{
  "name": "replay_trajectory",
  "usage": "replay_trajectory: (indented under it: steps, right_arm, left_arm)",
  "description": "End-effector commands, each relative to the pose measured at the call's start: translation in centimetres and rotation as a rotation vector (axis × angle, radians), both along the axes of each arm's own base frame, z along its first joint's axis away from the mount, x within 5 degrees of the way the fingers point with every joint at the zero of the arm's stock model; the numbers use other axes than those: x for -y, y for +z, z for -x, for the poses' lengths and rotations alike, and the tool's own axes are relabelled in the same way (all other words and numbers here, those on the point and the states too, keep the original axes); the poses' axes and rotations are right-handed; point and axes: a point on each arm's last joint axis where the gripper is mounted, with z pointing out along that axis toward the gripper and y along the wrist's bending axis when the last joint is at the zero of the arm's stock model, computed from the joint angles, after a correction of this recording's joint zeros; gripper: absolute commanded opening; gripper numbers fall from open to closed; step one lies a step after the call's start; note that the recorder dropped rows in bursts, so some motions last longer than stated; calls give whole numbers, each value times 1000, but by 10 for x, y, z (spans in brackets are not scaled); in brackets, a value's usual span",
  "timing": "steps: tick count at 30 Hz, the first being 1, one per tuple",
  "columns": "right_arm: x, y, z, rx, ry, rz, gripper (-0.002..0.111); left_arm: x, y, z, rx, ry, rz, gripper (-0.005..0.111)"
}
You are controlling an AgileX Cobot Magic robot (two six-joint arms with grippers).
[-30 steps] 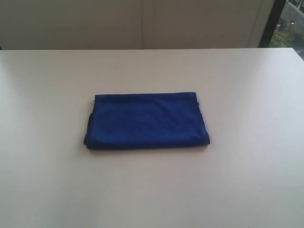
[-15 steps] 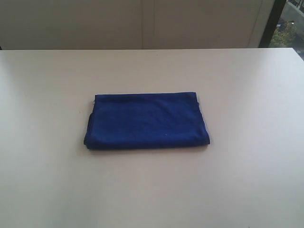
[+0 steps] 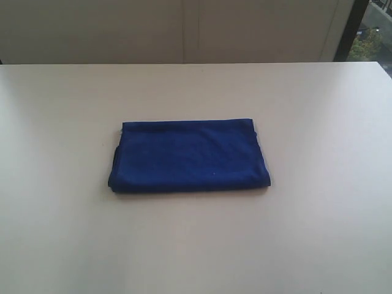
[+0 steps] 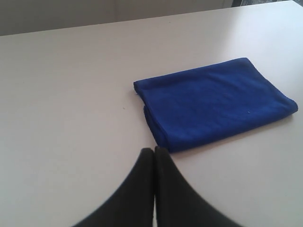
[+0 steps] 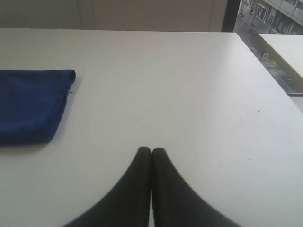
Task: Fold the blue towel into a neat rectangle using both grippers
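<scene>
While flat on table [image 3: 61, 233], blue towel [image 3: 190, 156].

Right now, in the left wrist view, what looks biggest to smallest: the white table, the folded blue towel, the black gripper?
White flat table
folded royal-blue cloth towel
black left gripper, nearest the camera, so last two unsure.

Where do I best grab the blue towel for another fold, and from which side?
Probably its short left end: the blue towel lies flat, but there the stacked layers form a rounded lip. Come in low from the left with the left gripper, which faces that end; open its shut jaws first.
</scene>
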Motion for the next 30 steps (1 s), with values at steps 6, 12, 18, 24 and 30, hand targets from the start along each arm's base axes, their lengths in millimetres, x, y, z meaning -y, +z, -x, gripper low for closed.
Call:
replay_trajectory:
  steps: [6, 12, 18, 24, 30]
  right_arm:
    - [0, 0, 0, 13, 8, 16, 0]
    - [0, 0, 0, 13, 8, 16, 0]
    - [0, 0, 0, 13, 8, 16, 0]
    - [0, 0, 0, 15, 8, 16, 0]
    - [0, 0, 0, 14, 2, -6, 0]
  left_arm:
    - [0, -1, 2, -3, -2, 11, 0]
    - [0, -1, 2, -3, -2, 11, 0]
    - [0, -1, 2, -3, -2, 11, 0]
    - [0, -1, 2, -3, -2, 11, 0]
    - [0, -1, 2, -3, -2, 11, 0]
